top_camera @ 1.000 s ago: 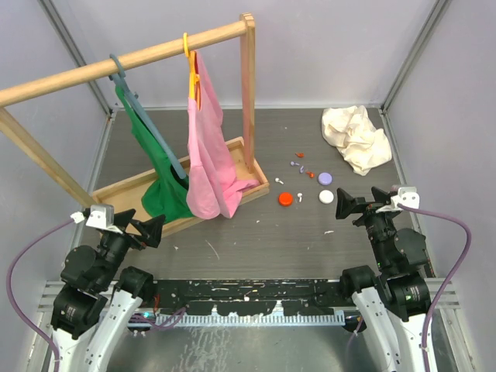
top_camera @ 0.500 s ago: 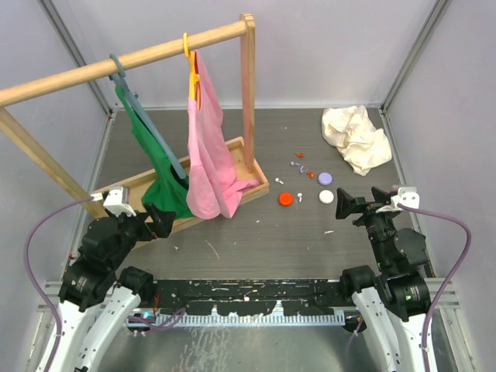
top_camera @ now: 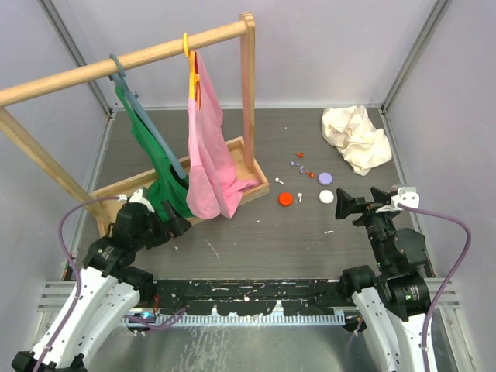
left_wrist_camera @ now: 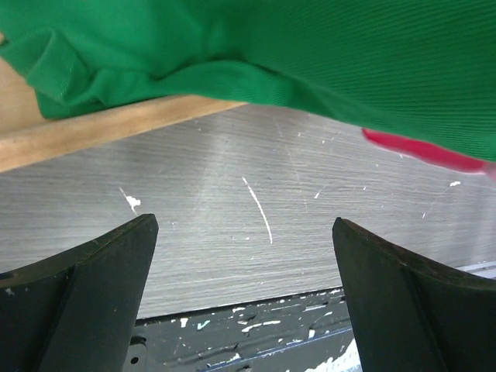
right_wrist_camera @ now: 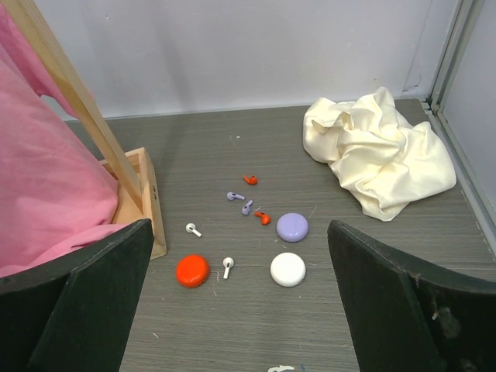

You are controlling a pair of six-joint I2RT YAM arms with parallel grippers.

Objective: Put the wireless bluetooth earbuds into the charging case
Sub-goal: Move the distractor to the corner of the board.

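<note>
Up top, your earbuds lie loose on the bench just ahead of the spread-wide right pincer, the left pincer is equally released but well away; left wrist sees none of them; right wrist has them dead ahead by the cases.

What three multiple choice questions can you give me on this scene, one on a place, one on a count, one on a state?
1. Where does the cream cloth lie?
A. over the wooden rail
B. at the far right corner of the table
C. in the wooden tray

2. How many round cases are on the table?
A. one
B. two
C. three

3. How is the right gripper?
A. open and empty
B. shut on a red earbud
C. shut on the white case

1 B, it sits crumpled at the back right.
2 C, red, lilac and white ones show.
3 A, its fingers stand wide apart with nothing between.
</note>
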